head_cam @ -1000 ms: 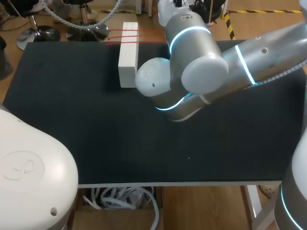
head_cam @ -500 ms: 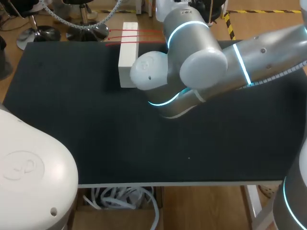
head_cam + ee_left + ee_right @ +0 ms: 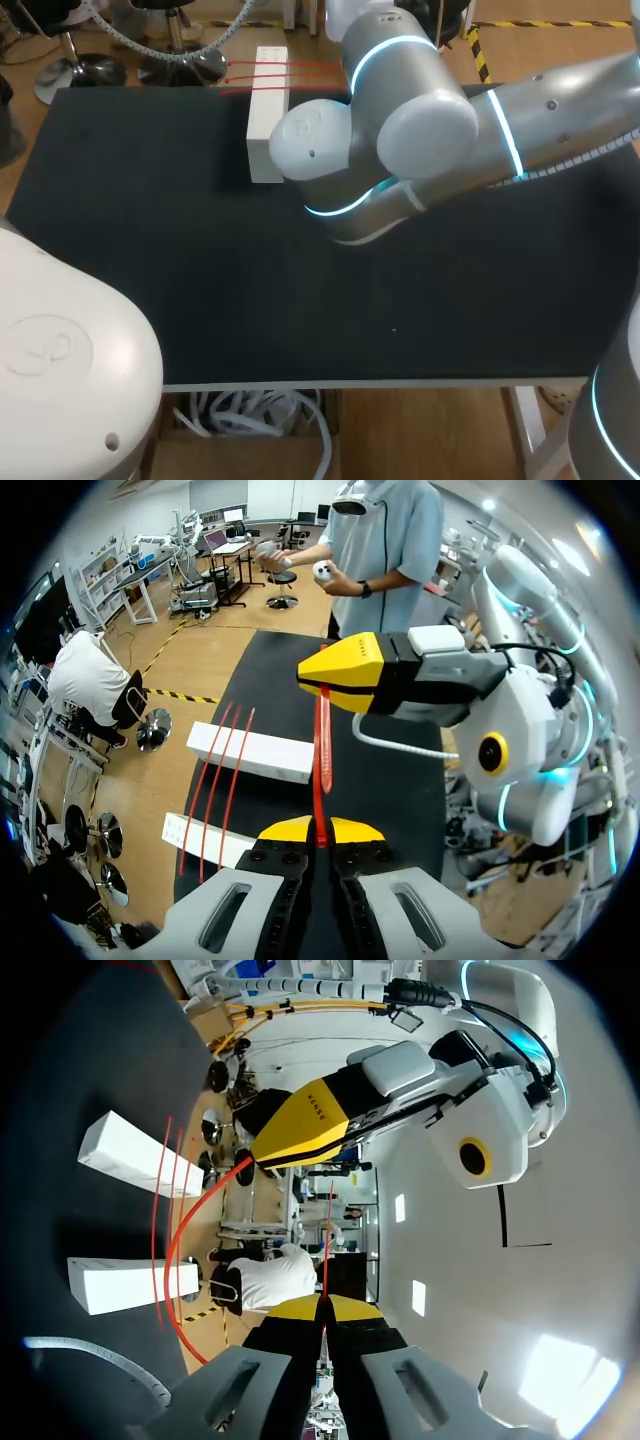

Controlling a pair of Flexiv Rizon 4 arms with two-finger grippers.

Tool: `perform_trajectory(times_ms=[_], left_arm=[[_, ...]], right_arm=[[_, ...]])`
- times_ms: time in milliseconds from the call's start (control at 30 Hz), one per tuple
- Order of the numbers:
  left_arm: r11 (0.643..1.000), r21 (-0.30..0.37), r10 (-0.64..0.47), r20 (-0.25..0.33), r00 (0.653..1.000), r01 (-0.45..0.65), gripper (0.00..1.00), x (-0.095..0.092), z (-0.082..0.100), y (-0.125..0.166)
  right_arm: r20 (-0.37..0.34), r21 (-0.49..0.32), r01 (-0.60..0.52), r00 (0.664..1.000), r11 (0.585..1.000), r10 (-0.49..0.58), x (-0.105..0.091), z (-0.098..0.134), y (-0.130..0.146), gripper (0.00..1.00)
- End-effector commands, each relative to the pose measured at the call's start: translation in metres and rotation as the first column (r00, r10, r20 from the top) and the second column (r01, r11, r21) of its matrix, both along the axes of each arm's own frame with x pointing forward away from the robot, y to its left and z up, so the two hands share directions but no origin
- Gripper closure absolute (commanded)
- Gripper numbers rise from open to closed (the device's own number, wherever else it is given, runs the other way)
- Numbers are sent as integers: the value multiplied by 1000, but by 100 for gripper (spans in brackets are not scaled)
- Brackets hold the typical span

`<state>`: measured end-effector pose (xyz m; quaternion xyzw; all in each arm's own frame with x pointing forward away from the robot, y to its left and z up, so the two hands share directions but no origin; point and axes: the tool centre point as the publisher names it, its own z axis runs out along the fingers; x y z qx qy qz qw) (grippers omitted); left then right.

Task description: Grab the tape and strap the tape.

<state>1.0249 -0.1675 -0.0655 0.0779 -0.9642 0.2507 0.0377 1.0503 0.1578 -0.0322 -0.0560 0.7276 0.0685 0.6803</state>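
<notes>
The red tape [image 3: 321,750] runs slack above the table, held between left gripper [image 3: 318,828] and right gripper [image 3: 322,1307], each pinched shut on it. Keep your tension even and the strip untwisted, then lay it square across the white blocks [image 3: 250,752].

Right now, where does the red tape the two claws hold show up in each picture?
Head view: not visible; the right arm covers that spot.
Left wrist view: the red tape runs from the left claw straight ahead to the right claw.
Right wrist view: a thin red line leading out from between the right claw's tips.
Shared landmark: the white block crossed by red strands.
</notes>
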Motion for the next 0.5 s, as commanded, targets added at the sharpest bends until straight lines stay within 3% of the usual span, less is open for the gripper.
perform_trajectory(times_ms=[33, 133, 400, 500], left_arm=[[1000, 4, 0, -1, 1000, 0, 100, 0, 1, 0], [1000, 4, 0, -1, 1000, 0, 100, 0, 1, 0], [1000, 4, 0, -1, 1000, 0, 100, 0, 1, 0], [1000, 4, 0, -1, 1000, 0, 100, 0, 1, 0]], right_arm=[[-20, -30, 6, 1000, 1000, -7, -2, 4, -1, 100], [-23, -87, 56, 998, 995, -59, -4, 0, 1, 100], [-43, -141, 103, 993, 985, -110, -1, 2, 1, 100], [-8, -175, 105, 994, 979, -108, -2, 4, 3, 100]])
